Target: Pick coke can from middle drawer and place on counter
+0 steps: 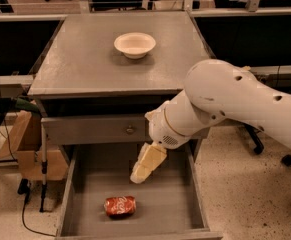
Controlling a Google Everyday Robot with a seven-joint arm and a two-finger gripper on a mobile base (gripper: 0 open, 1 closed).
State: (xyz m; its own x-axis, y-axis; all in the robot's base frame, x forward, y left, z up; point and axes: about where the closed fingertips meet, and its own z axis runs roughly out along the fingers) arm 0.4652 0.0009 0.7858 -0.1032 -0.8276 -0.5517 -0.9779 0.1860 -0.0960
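Observation:
The red coke can lies on its side on the floor of the open middle drawer, near its front left. My gripper hangs over the drawer, above and a little right of the can, not touching it. The white arm reaches in from the right across the cabinet's front. The grey counter lies above, with a cream bowl at its back middle.
A closed drawer front with a brass knob sits above the open drawer. A cardboard box and a cable stand left of the cabinet. Office chair legs show at the right.

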